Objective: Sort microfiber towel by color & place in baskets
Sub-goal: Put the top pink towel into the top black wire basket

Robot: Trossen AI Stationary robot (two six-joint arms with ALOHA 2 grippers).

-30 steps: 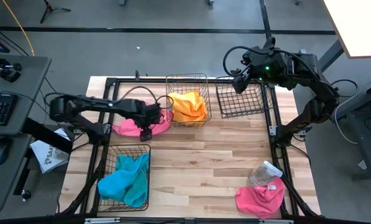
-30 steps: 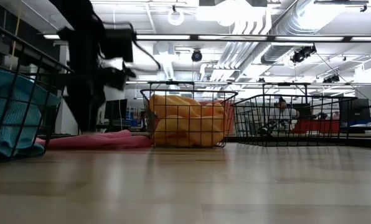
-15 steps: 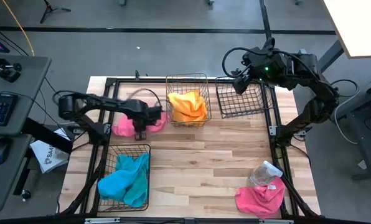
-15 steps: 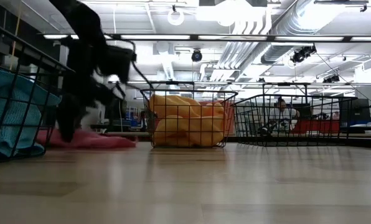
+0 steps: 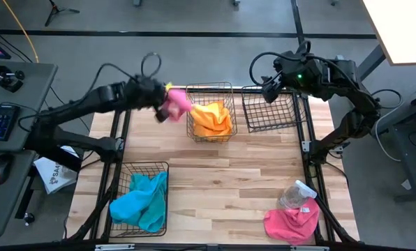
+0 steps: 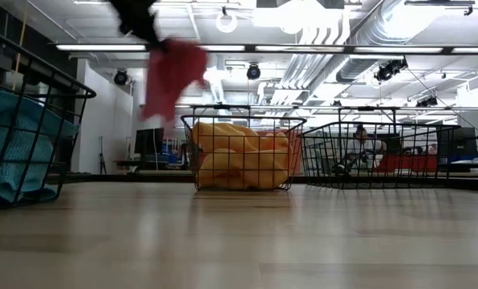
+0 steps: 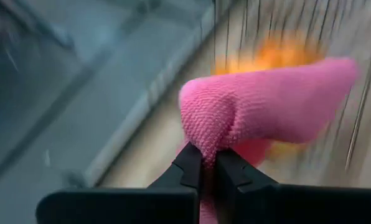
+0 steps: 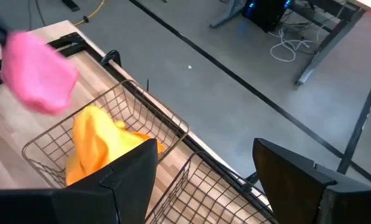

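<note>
Left hand (image 7: pixel 207 163) clamped on bunched pink towel (image 5: pixel 173 104), lifted off table (image 5: pixel 229 174) near far edge beside orange-filled basket (image 5: pixel 210 111). Right hand (image 8: pixel 204 165) open over far-right basket (image 5: pixel 271 111).

Both arms are dark, near-black jointed links — the left arm (image 5: pixel 89 104) looped by a thin black cable, the right arm (image 5: pixel 340 84) bulkier, with a small green light and blunt wedge-shaped fingers (image 8: pixel 132 171).

pink towel (image 5: pixel 174 104) in the dark left gripper (image 5: pixel 159 110). orange-yellow towel (image 5: pixel 212 118) in a dark wire-grid basket (image 5: pixel 209 87). turquoise towel (image 5: pixel 142 201) in another. second pink towel (image 5: pixel 290 222) on the pale wood table (image 5: pixel 229 181).
</note>
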